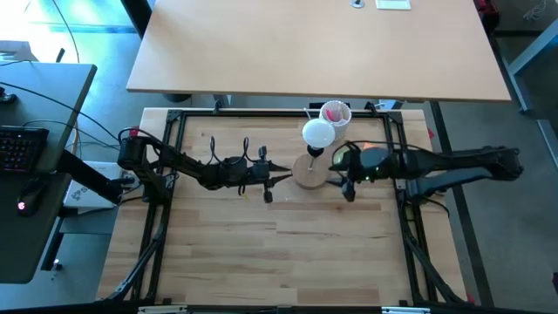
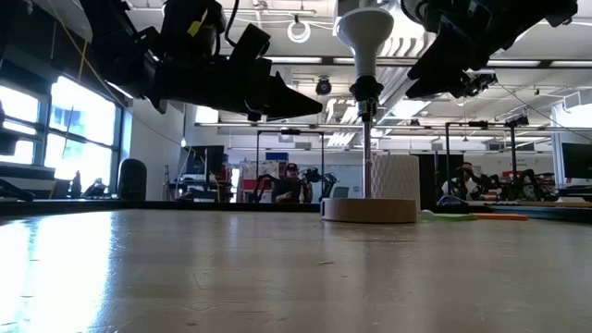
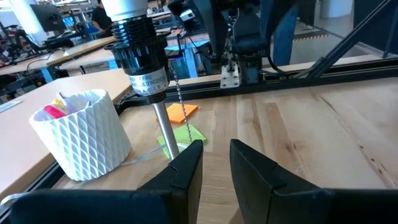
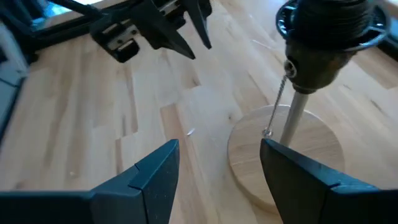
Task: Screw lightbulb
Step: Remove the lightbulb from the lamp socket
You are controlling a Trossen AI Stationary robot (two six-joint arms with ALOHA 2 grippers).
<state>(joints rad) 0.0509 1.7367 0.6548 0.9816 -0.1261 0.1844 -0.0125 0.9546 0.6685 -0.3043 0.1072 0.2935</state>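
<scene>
The white lightbulb (image 1: 318, 133) stands with its neck in the top of a black socket (image 3: 140, 56). The socket sits on a thin metal rod (image 3: 163, 127) that rises from a round wooden base (image 1: 309, 172). My left gripper (image 1: 281, 176) hovers level, just left of the base. Its fingers (image 3: 214, 168) stand a little apart with nothing between them, and the rod is off to one side of them. My right gripper (image 1: 338, 170) is just right of the socket, slanting down, half open and empty.
A white ribbed cup (image 3: 81, 134) with pink contents stands behind the base, toward the far edge. A bead chain (image 3: 177, 87) hangs from the socket. Orange and green paper notes (image 3: 185, 121) lie near the far rail. The near half of the table (image 1: 279, 253) is bare wood.
</scene>
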